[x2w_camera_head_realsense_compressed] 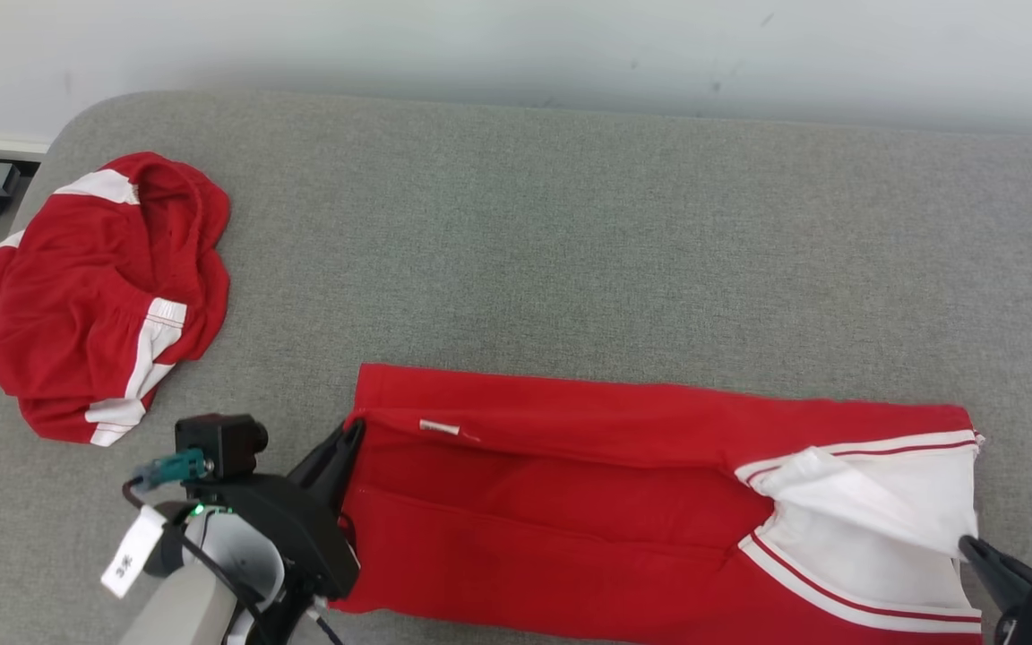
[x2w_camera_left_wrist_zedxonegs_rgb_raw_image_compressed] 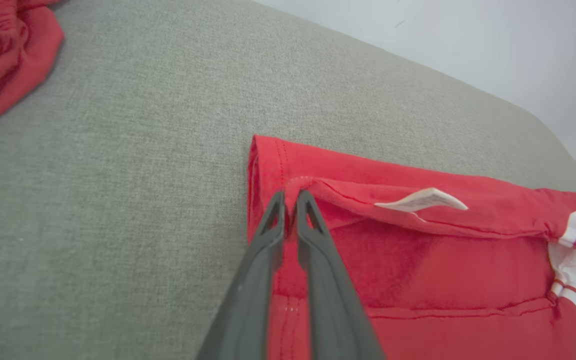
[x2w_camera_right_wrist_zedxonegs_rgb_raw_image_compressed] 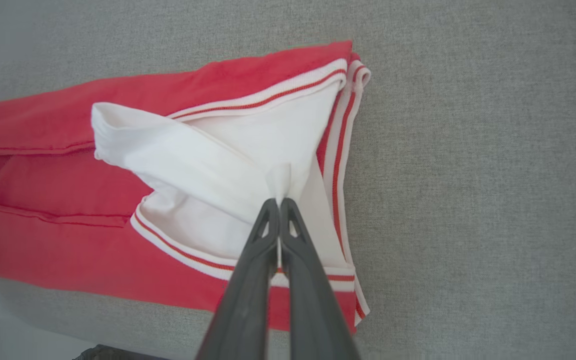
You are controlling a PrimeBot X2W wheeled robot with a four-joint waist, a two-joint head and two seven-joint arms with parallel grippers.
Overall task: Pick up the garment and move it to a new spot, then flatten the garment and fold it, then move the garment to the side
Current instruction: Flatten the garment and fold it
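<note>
Left gripper (x2w_camera_left_wrist_zedxonegs_rgb_raw_image_compressed: 290,196), right gripper (x2w_camera_right_wrist_zedxonegs_rgb_raw_image_compressed: 279,202) — both seemingly pinching garment (x2w_camera_head_realsense_compressed: 570,511) ends.

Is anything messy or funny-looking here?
Yes. A second red garment lies crumpled in a heap at the cushion's left end, while the long garment lies mostly flat, its white flap pinched up by the right end effector.

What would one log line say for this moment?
left hand: shut on garment, red end | right hand: shut on white end | other red garment: bunched at left
</note>
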